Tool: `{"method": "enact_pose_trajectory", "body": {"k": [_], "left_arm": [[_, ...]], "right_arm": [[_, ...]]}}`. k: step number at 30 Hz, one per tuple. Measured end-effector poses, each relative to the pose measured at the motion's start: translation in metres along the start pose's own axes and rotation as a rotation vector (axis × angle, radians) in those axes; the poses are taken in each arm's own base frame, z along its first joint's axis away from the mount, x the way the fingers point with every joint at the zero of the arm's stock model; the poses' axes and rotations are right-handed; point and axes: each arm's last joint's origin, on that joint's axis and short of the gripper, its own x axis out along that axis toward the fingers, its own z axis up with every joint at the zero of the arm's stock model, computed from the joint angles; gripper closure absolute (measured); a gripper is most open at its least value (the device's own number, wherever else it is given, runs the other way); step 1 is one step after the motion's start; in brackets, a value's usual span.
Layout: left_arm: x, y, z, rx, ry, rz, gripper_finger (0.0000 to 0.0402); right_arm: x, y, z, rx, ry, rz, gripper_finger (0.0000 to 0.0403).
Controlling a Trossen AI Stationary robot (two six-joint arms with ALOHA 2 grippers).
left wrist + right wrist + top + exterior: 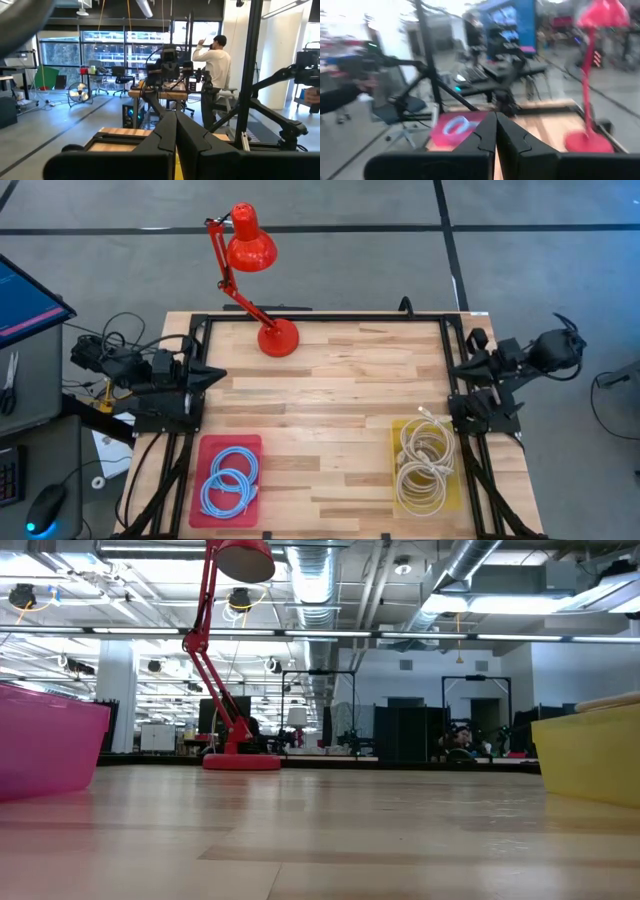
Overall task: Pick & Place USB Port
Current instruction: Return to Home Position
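Coiled light-blue cables lie in a red tray near the table's near-left corner. Coiled white cables lie in a yellow tray at the near right. My left gripper waits at the table's left edge, shut and holding nothing; its fingers meet. My right gripper waits at the right edge, also shut and holding nothing, fingers together. In the low view the red tray stands at the left and the yellow tray at the right.
A red desk lamp stands with its base on the far left part of the table. Bare wood stretches between the trays and the lamp. A person stands in the room beyond the table.
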Motion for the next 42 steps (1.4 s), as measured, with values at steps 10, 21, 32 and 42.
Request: {"method": "enact_pose_trajectory", "body": {"k": [10, 21, 32, 42], "left_arm": [[0.003, -0.002, 0.002, 0.016, -0.024, 0.001, 0.0398], [0.008, -0.001, 0.003, 0.024, -0.032, 0.033, 0.0397], [0.021, -0.003, -0.001, 0.039, -0.021, 0.080, 0.0397], [0.031, 0.009, -0.002, 0.060, -0.040, 0.102, 0.0398]], "right_arm": [[-0.007, -0.001, -0.014, -0.096, -0.159, 0.120, 0.0403], [-0.013, -0.010, -0.023, 0.014, -0.178, -0.037, 0.0403], [0.009, -0.001, -0.029, -0.017, -0.131, -0.069, 0.0403], [0.008, -0.003, -0.023, -0.074, -0.190, -0.116, 0.0403]]}}
